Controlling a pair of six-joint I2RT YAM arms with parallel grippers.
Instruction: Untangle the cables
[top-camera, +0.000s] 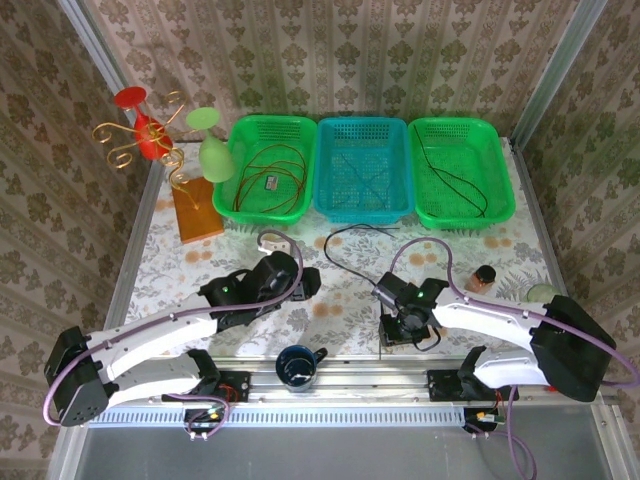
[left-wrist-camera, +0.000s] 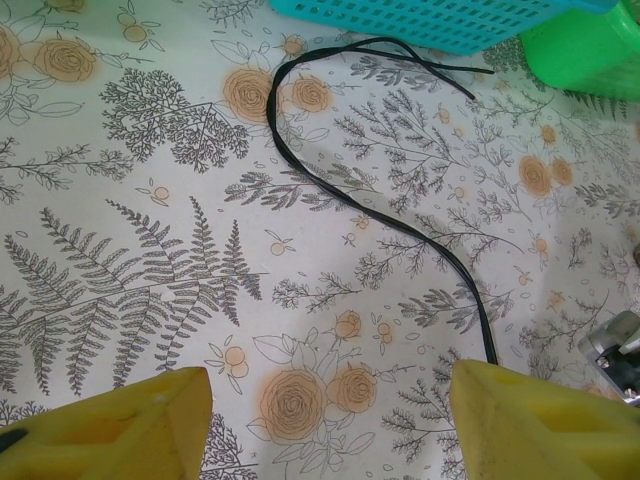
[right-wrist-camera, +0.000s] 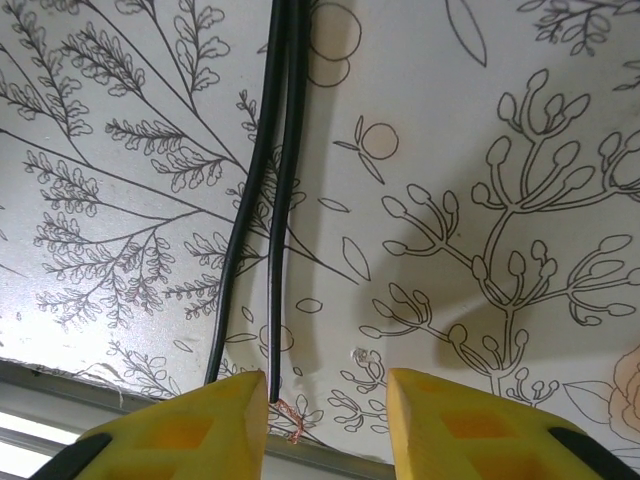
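Observation:
A black cable lies doubled on the flowered tablecloth, curving from in front of the blue basket toward my right gripper. In the right wrist view its two strands run down to my left fingertip, and one ends in bare copper just inside that finger. My right gripper is open with the bare copper end and cloth in the gap. My left gripper is open over bare cloth, the black cable running past its right finger. A red-brown cable lies in the left green basket. Another black cable lies in the right green basket.
A dark blue cup stands at the near edge between the arm bases. A wire stand with red and green ornaments on a wooden block sits back left. A small brown bottle stands just beyond my right arm. The metal rail borders the cloth.

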